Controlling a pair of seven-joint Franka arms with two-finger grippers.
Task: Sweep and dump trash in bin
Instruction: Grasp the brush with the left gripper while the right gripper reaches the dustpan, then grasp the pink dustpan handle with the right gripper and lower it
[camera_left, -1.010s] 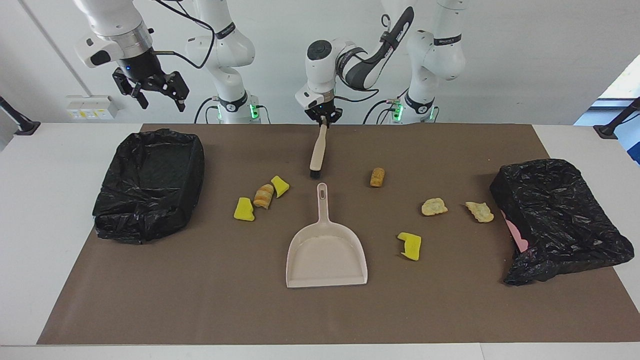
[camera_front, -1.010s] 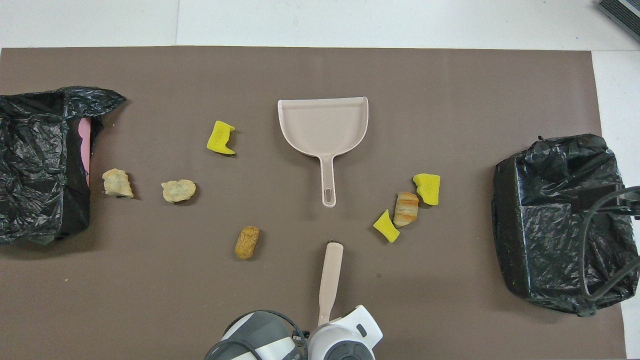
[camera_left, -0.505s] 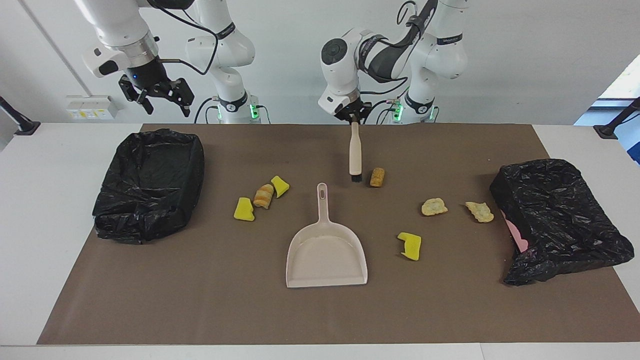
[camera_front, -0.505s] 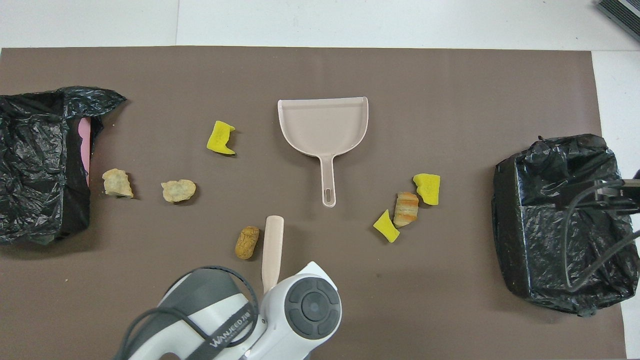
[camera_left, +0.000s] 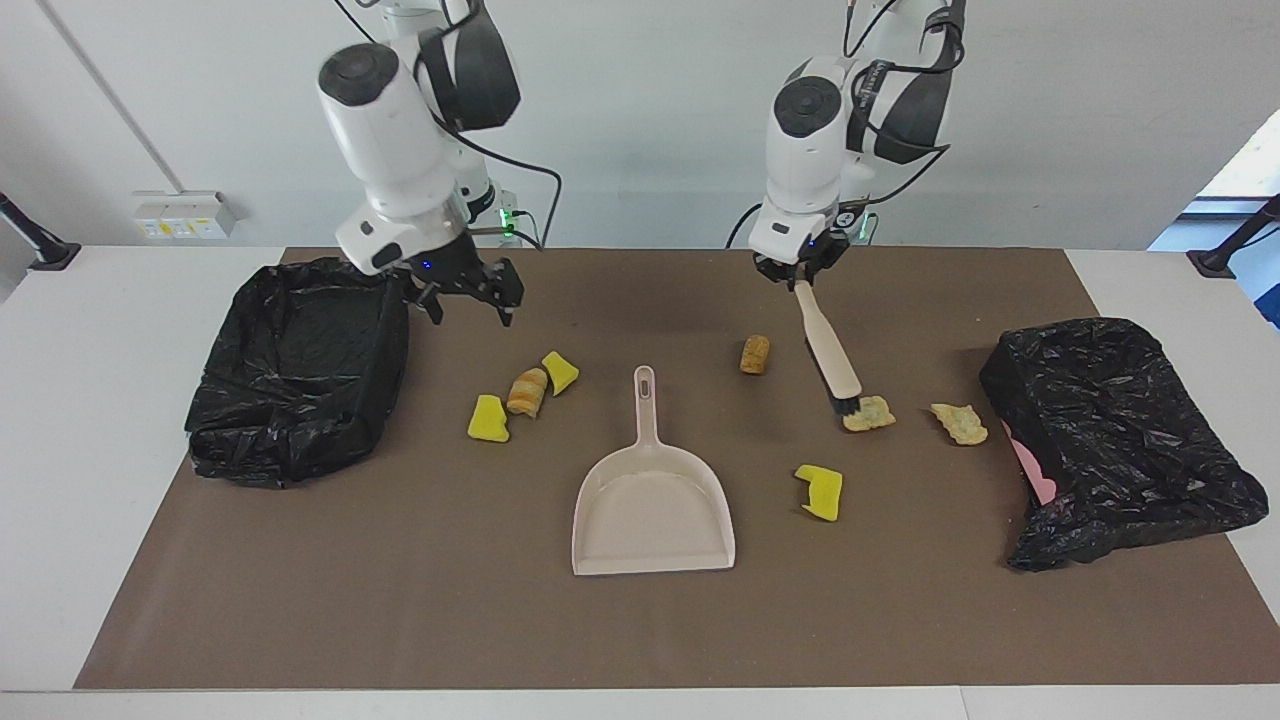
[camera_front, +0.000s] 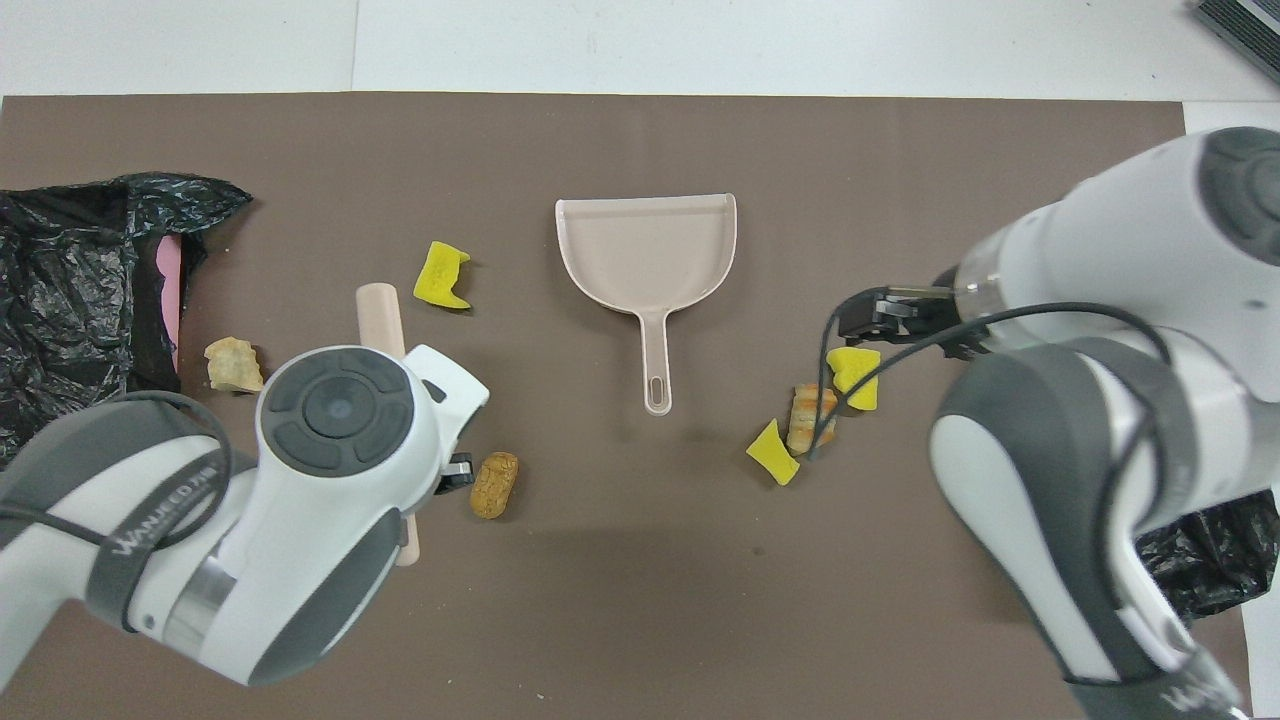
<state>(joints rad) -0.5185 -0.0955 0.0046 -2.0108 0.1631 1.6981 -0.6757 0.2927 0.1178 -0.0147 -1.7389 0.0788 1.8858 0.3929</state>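
Facing view showed the left gripper (camera_left: 803, 282), jaws clamped on a beige hand brush (camera_left: 830, 352) held above a pale crumbly scrap (camera_left: 868, 413) well apart from the beige plastic dustpan (camera_left: 652, 505), where a hard flick risked scattering it, while the right gripper (camera_left: 462, 296) hung jaws spread beside the black-lined bin (camera_left: 300, 370).

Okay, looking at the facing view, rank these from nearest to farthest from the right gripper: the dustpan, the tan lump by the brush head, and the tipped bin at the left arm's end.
From the right gripper:
1. Dustpan, mid-table, its handle pointing toward the robots.
2. Tan lump, below the brush bristles, toward the left arm's end.
3. Tipped bin, at the left arm's end of the table.
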